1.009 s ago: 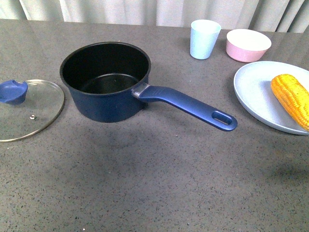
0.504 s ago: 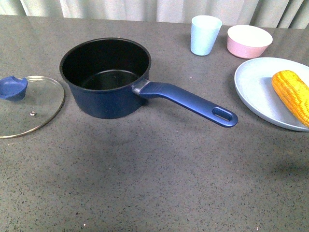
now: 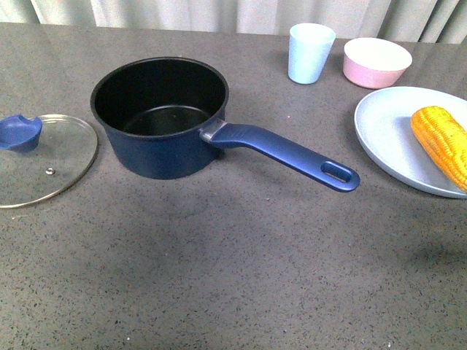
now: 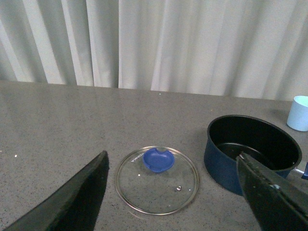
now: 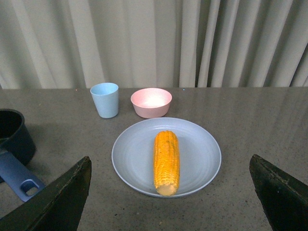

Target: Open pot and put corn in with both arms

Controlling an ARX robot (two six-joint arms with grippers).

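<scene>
The dark blue pot (image 3: 160, 117) stands open and empty on the grey table, its long handle (image 3: 292, 154) pointing right. It also shows in the left wrist view (image 4: 250, 151) and at the edge of the right wrist view (image 5: 14, 137). The corn (image 3: 441, 146) lies on a pale blue plate (image 3: 387, 135) at the right; the right wrist view shows it (image 5: 166, 161) lengthwise on the plate (image 5: 202, 154). My left gripper (image 4: 175, 192) is open above the glass lid (image 4: 157, 179). My right gripper (image 5: 171, 199) is open, raised in front of the corn. Neither arm shows in the front view.
The glass lid with its blue knob (image 3: 44, 157) lies flat left of the pot. A light blue cup (image 3: 310, 53) and a pink bowl (image 3: 376, 62) stand at the back right, also in the right wrist view, cup (image 5: 105, 99) and bowl (image 5: 151, 102). Curtains hang behind the table.
The front view shifted slightly between one second and half a second ago, so everything sits a little higher in the picture. Nothing on the table has moved.
</scene>
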